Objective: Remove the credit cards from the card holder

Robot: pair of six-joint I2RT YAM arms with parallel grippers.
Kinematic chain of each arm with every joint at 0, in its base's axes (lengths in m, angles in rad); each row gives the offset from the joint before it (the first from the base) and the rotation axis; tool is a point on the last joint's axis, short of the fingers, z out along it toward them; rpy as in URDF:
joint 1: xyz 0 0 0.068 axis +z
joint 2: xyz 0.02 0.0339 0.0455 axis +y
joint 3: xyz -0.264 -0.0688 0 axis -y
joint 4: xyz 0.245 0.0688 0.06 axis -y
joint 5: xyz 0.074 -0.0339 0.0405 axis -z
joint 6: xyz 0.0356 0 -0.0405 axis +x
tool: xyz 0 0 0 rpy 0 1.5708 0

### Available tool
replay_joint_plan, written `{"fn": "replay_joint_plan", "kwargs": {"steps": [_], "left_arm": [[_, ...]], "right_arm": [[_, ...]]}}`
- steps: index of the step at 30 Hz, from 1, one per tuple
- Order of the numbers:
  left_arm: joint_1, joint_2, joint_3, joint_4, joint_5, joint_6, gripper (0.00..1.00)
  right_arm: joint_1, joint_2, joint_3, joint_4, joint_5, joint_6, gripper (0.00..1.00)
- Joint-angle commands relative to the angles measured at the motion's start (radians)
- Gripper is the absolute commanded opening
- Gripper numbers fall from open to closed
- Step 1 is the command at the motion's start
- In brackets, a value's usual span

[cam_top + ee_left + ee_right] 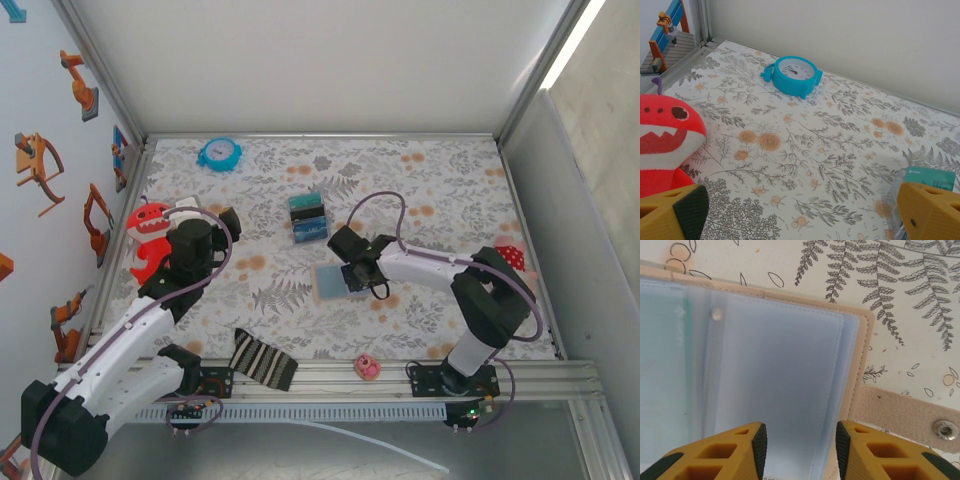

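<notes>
Pale blue inside up, the card holder (328,282) lies open on the floral table (430,200). The right gripper (801,440) hangs close over it, jaws apart; well left of it, the left gripper (802,215) gapes wide too.

Left gripper (800,215) held off the surface, jaws wide apart. Right arm reaches inward; right gripper (800,440) points down, jaws parted.

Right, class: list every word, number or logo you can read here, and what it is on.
Nothing reads clearly.
Green card: white logo and print, too small.
Blue clock: dial marks blurred.
Card holder: faint mark under the clear sleeve, unreadable.
</notes>
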Motion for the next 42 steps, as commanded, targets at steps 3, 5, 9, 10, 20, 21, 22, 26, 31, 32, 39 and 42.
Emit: {"fn": "replay_joint_plan", "kwargs": {"steps": [3,5,9,10,20,21,22,26,31,32,39,42], "left_arm": [[0.005,-0.019,0.033,-0.023,-0.004,0.021,0.97],[0.004,-0.017,0.032,-0.023,-0.010,0.016,0.97],[0.004,-0.014,0.028,-0.019,-0.023,0.009,0.97],[0.004,-0.013,0.028,-0.018,-0.023,0.010,0.97],[0.005,0.000,0.035,-0.025,-0.022,0.014,0.97],[0.005,-0.001,0.033,-0.027,-0.022,0.014,0.97],[0.005,0.000,0.033,-0.028,-0.022,0.015,0.97],[0.004,0.004,0.033,-0.028,-0.022,0.014,0.97],[0.005,0.011,0.033,-0.030,-0.019,0.014,0.97],[0.005,0.010,0.033,-0.029,-0.018,0.015,0.97],[0.004,0.015,0.034,-0.032,-0.013,0.014,0.97],[0.004,0.015,0.035,-0.031,-0.012,0.013,0.97]], "right_arm": [[0.000,-0.101,0.016,-0.033,0.030,0.033,0.41],[0.003,-0.120,0.014,-0.010,-0.005,0.029,0.41],[0.032,-0.105,0.013,0.037,-0.070,0.022,0.40],[0.043,-0.091,0.019,0.042,-0.076,0.019,0.39],[0.118,0.062,0.099,0.102,-0.165,-0.006,0.33],[0.119,0.069,0.100,0.108,-0.174,-0.007,0.33],[0.121,0.078,0.106,0.113,-0.181,-0.009,0.33],[0.124,0.110,0.113,0.116,-0.198,-0.011,0.37],[0.124,0.131,0.117,0.118,-0.198,-0.017,0.42],[0.124,0.134,0.116,0.117,-0.196,-0.019,0.43],[0.126,0.158,0.122,0.078,-0.171,-0.027,0.45],[0.128,0.172,0.124,0.058,-0.154,-0.031,0.46]]}}
